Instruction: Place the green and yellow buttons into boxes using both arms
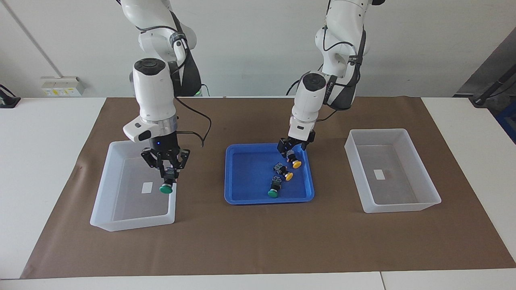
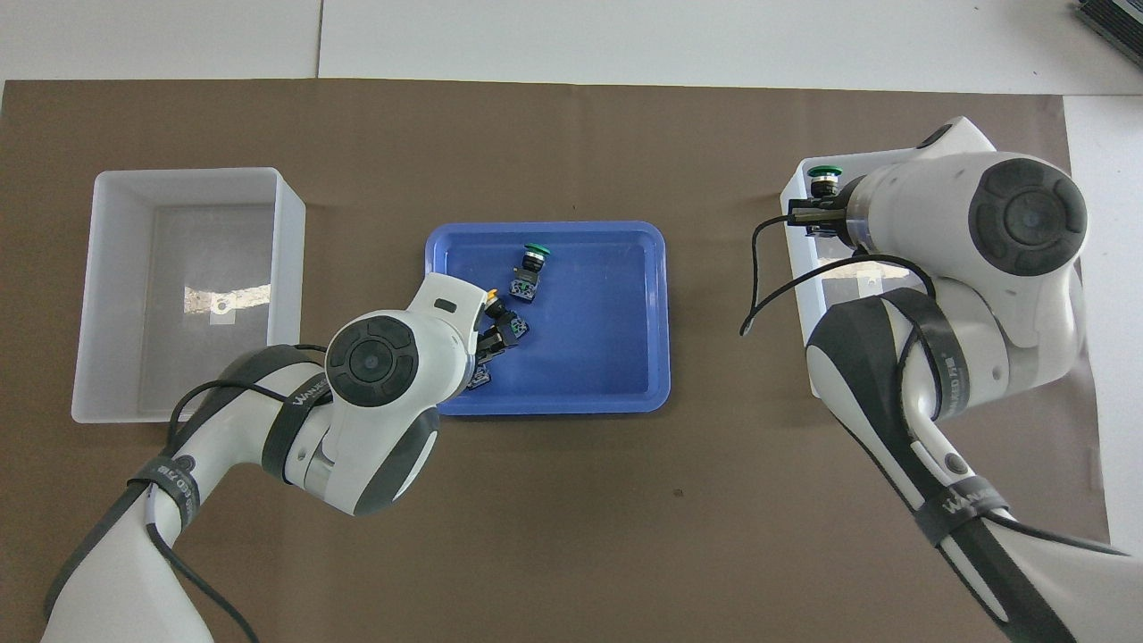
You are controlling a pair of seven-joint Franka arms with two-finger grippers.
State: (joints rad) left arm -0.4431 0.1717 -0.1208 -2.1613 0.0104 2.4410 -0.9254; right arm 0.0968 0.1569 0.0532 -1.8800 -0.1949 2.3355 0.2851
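My right gripper (image 1: 169, 174) is clamping a green button (image 1: 166, 188) over the box (image 1: 105, 181); my left gripper (image 1: 291, 150), apparently open, is hovering over the yellow button (image 1: 296, 164) in the blue tray (image 1: 250, 197).

One camera sits high across the surface (image 1: 258, 241), facing the robots; the other looks steeply down from above them. Both share the blue tray (image 1: 250, 173) under the left gripper (image 1: 291, 150).

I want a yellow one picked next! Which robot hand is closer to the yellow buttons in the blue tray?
Left. The left gripper hangs open right over the yellow buttons; the right gripper is over a box, holding a green button.
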